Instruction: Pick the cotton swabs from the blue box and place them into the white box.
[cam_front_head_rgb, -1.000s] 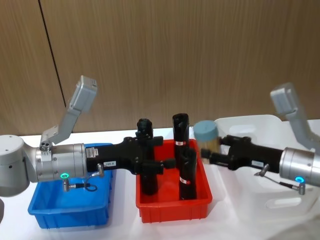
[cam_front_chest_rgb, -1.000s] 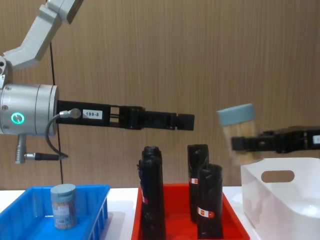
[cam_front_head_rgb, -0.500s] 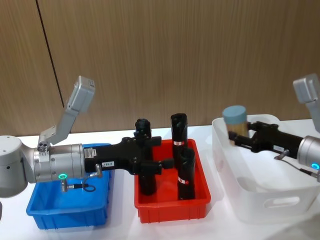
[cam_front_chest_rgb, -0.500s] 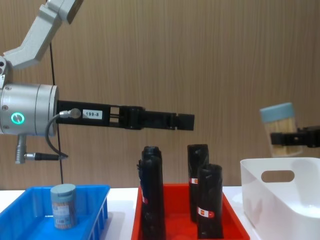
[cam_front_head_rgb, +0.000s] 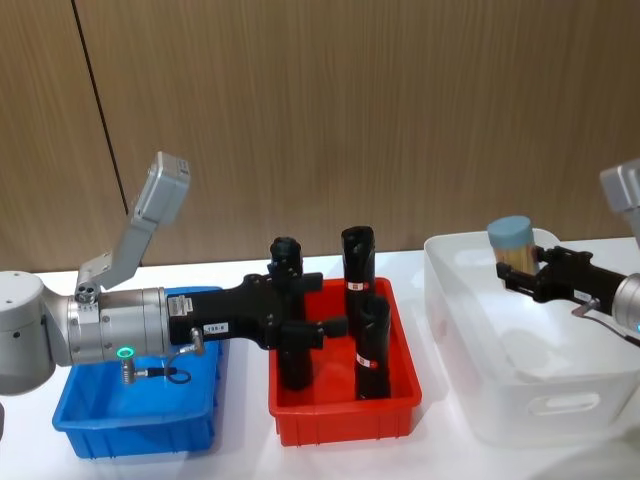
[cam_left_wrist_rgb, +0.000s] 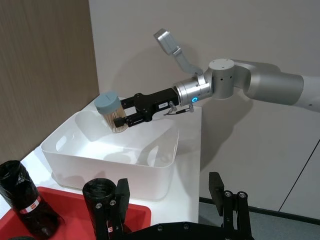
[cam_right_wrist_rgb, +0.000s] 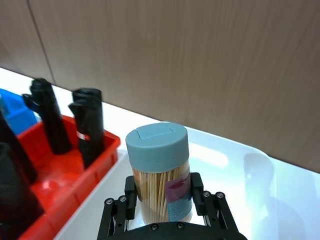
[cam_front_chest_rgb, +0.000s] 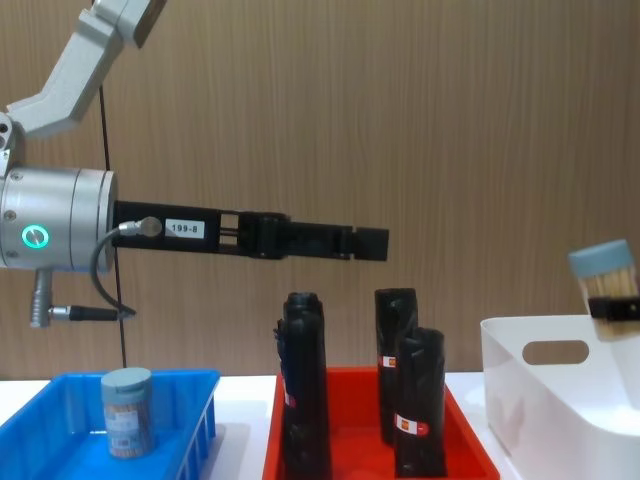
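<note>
One jar (cam_right_wrist_rgb: 157, 170) in right fingers (cam_right_wrist_rgb: 198, 190) (left arm (cam_front_chest_rgb: 250, 235): 199-8)

In the red crate (cam_front_head_rgb: 345, 421), black cylinders (cam_front_head_rgb: 373, 345) with red-white labels stand upright

bright, even room light from above on my work. soft glare sheens the white box (cam_front_head_rgb: 500, 420) and the red crate (cam_right_wrist_rgb: 107, 145); a faint shadow falls on the pale wall (cam_left_wrist_rgb: 145, 50) behind it.
</note>
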